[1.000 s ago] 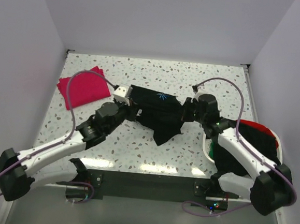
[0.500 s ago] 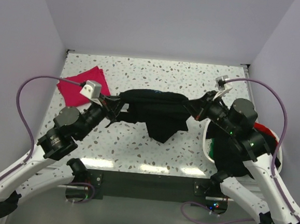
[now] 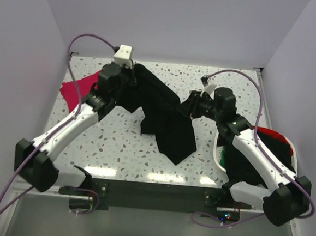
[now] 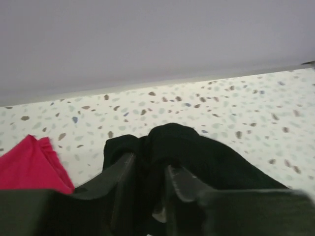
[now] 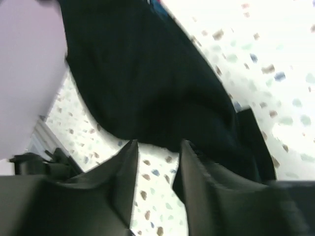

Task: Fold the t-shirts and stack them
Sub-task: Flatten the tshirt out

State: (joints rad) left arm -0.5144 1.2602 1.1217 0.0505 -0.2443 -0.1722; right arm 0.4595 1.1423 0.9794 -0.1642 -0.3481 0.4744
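A large black t-shirt is in the air diagonally above the table, from the back centre to the front middle. My left gripper is at its far end, opening on a bunched fold of it; the left wrist view shows black cloth between the fingers. My right gripper is at the shirt's right edge. In the right wrist view its jaws stand apart with bare table between them and the black cloth just beyond. A folded magenta-pink t-shirt lies at the back left and also shows in the left wrist view.
A white basket at the right edge holds more shirts, black, red and a bit of green. White walls close the table at the back and both sides. Purple cables arc above both arms.
My left arm has swung to the back of the table with its shirt end. The shirt, held stretched between both grippers before, is now diagonal in the air. My right gripper has let go.
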